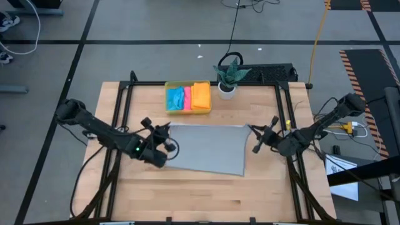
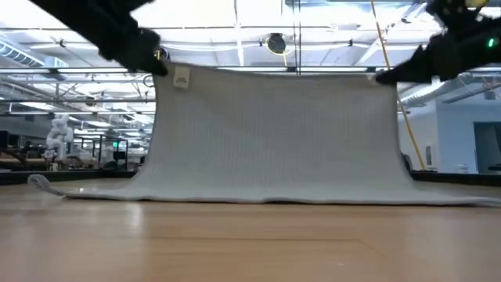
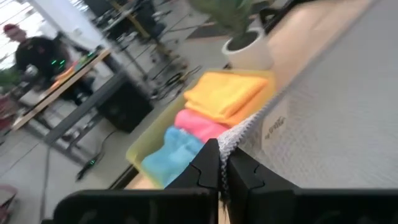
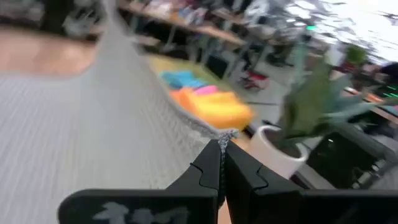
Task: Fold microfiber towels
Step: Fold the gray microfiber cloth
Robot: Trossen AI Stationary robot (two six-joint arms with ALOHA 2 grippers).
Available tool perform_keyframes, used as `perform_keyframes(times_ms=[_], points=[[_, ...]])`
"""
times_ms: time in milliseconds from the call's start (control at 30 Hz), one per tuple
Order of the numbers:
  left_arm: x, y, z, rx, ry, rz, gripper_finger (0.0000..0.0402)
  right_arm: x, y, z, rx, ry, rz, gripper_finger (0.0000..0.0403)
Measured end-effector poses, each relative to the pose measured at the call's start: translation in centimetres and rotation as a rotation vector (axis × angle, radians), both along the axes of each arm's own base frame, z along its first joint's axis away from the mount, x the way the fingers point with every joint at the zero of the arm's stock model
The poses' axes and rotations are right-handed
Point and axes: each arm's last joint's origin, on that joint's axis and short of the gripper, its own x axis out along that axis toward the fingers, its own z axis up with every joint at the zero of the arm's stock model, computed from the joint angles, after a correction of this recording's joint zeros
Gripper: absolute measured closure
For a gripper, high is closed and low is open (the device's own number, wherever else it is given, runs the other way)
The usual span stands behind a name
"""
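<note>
A light grey microfiber towel (image 1: 209,149) is held up by its two far corners, stretched between my two grippers. Its top edge (image 2: 274,72) runs nearly level and its lower edge (image 2: 274,197) lies on the wooden table. My left gripper (image 1: 164,130) is shut on the far left corner and my right gripper (image 1: 253,130) on the far right corner. Folded blue (image 1: 175,98), pink (image 1: 187,98) and orange (image 1: 200,95) towels lie side by side in a yellow tray (image 1: 187,84) at the table's far edge. My left gripper pinches the grey towel's far left corner (image 3: 234,139) between its two fingers, close to a small sewn label (image 3: 273,126). The cloth runs taut from the corner along its top edge and hangs below, its lower edge on the table. My right gripper pinches the far right corner (image 4: 224,136) between its two fingers, with only the corner's tip showing between them. From there the top edge runs taut toward the other gripper and the towel hangs down to the table.
A small potted plant (image 1: 227,80) in a white pot stands right of the tray at the far edge. A dark metal frame (image 1: 125,100) borders the table's left, far and right sides. Bare wood (image 1: 200,197) lies in front of the towel.
</note>
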Motion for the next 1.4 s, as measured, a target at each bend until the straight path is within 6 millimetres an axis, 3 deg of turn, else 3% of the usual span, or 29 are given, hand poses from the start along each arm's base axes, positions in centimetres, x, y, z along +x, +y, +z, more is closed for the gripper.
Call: perform_keyframes(times_ms=[133,300,867,1100,1233,1400], points=[[-0.4,0.8,-1.3,0.011,0.022,0.026,0.0397,0.2,-0.7,-1.5,0.017,0.095,0.133,0.0403],[-0.8,-0.3,-1.5,0.025,0.063,-0.044,0.0394,0.5,-0.4,-2.4,0.074,0.119,0.293,0.0403],[-1.8,-2.1,-2.0,-0.076,0.149,-0.181,0.0392,0.9,0.0,-2.9,0.112,0.140,0.353,0.0403],[-2.3,-3.3,-2.5,-0.193,0.167,-0.236,0.0393,0.8,0.9,-3.1,0.243,0.145,0.504,0.0403],[-2.6,-4.1,-4.0,-0.234,0.223,-0.274,0.0398,0.8,1.7,-4.0,0.304,0.201,0.559,0.0403],[-3.1,-4.7,-7.4,-0.294,0.270,-0.318,0.0392,1.2,2.5,-5.7,0.325,0.283,0.556,0.0403]])
